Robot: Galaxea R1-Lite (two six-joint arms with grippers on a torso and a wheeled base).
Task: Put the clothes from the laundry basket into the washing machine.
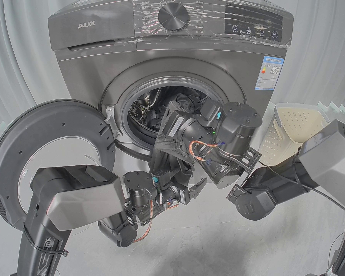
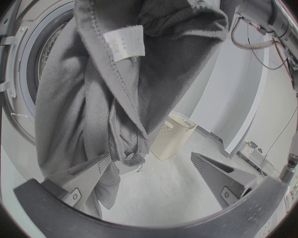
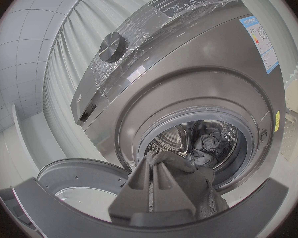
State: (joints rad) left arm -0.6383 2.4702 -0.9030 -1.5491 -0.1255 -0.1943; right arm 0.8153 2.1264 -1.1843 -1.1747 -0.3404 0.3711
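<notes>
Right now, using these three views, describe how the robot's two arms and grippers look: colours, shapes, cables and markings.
The left arm and right arm are dark grey to black, built of rounded jointed segments, each with a boxy lighter grey housing. An orange braided cable loops at each wrist. The left gripper and right gripper have dark wedge-shaped fingers with ribbed pads.
</notes>
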